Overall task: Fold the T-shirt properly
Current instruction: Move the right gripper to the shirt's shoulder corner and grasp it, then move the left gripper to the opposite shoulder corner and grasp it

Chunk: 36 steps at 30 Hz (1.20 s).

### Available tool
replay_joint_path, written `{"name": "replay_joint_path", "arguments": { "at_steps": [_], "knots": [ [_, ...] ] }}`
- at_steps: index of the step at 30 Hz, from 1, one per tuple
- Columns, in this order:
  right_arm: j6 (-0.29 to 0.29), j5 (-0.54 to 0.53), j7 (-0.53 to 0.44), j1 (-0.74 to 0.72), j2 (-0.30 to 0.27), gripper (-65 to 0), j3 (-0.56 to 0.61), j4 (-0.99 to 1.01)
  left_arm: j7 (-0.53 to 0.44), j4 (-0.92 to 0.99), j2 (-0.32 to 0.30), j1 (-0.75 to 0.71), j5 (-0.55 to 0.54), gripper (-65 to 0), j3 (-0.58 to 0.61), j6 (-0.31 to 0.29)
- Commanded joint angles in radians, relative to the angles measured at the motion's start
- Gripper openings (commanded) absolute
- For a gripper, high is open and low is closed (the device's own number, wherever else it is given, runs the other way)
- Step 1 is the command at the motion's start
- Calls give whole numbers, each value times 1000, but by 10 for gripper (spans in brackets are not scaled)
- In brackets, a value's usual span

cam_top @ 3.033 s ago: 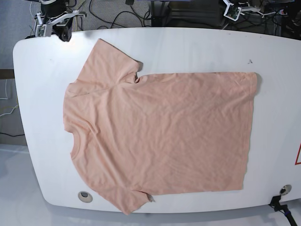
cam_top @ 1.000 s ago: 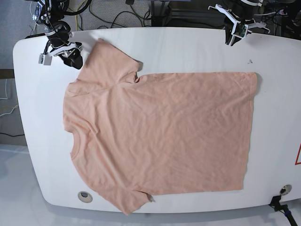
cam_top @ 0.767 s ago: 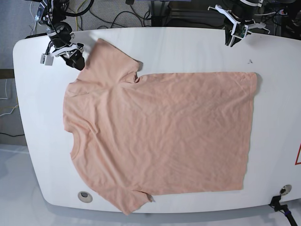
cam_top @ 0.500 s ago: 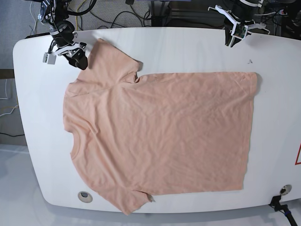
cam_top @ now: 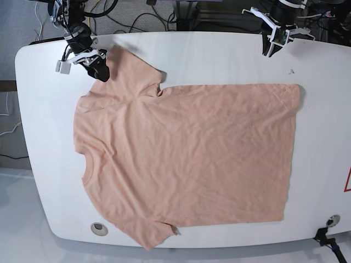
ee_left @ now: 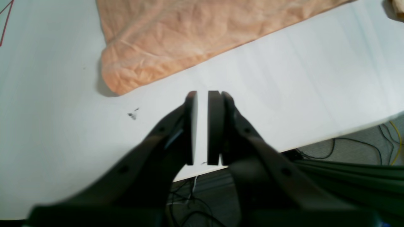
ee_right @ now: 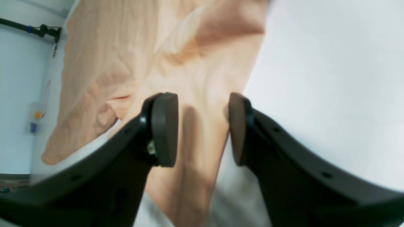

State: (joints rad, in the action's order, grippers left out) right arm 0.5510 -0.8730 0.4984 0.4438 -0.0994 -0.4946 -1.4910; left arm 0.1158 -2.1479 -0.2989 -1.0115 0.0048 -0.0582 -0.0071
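The peach T-shirt [cam_top: 186,153] lies spread flat on the white table [cam_top: 219,55], collar to the left and hem to the right. My right gripper [cam_top: 101,71] stands open above the outer edge of the far sleeve. In the right wrist view its fingers [ee_right: 164,126] are above the sleeve cloth [ee_right: 195,63] without pinching it. My left gripper [cam_top: 270,48] hovers over the table's far edge, well short of the hem corner [ee_left: 139,63]. Its pads [ee_left: 214,126] are shut to a thin slit with nothing between them.
Cables and stands crowd the floor behind the table's far edge. A small dark smudge [cam_top: 292,70] marks the table near the hem corner. Two round holes [cam_top: 98,228] [cam_top: 332,220] sit along the front edge, and a red line [cam_top: 347,181] shows at the right edge.
My right gripper has come down toward the far sleeve's edge. The left arm came down into view earlier and has held still for the last second.
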Motion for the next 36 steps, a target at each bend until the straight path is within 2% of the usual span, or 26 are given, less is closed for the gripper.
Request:
{"name": "replay_joint_path", "arguments": {
  "at_steps": [1,2,4,10,12,14,16,19,22,24,25,27,30,33,36],
  "knots": [
    [-13,27,32,9,-4,-394,18,-4,-8,-26,1,-10,-10,-562,-2,1],
    [-10,28,32,8,-3,-395,25,-2,16,-30,4,-8,-16,-523,1,-2],
    [-9,36,35,8,-1,-396,33,-5,37,-36,5,-8,-26,-490,-1,-8],
    [-7,66,40,5,1,-427,48,-8,60,-55,4,32,-68,-479,0,-8],
    [-6,79,39,8,1,-482,50,-8,86,-55,3,68,-104,-488,-14,-4],
    [-6,88,42,6,-1,-569,51,-3,111,-52,5,101,-157,-492,-47,-6],
    [-5,96,43,3,-2,-629,52,1,143,-46,3,138,-232,-482,-102,-11],
    [-6,100,42,1,-1,-650,49,-4,211,-30,-4,196,-403,-472,-230,-32],
    [-4,102,46,0,-4,-650,50,-10,320,10,-23,267,-607,-473,-399,-102],
    [-4,103,53,4,-5,-650,51,-17,422,74,-36,324,-698,-471,-512,-166],
    [3,125,55,1,-2,-650,63,-9,392,78,-51,326,-704,-473,-519,-142],
    [0,128,58,3,-2,-650,61,-8,469,183,-87,375,-773,-453,-607,-150],
    [2,124,57,6,-3,-650,59,-9,523,376,-148,440,-880,-441,-694,-154],
    [3,125,53,5,-3,-650,58,-6,554,553,-198,505,-955,-442,-723,-166],
    [5,122,53,7,-2,-650,59,-4,569,677,-225,554,-976,-444,-733,-176]
  ]
}}
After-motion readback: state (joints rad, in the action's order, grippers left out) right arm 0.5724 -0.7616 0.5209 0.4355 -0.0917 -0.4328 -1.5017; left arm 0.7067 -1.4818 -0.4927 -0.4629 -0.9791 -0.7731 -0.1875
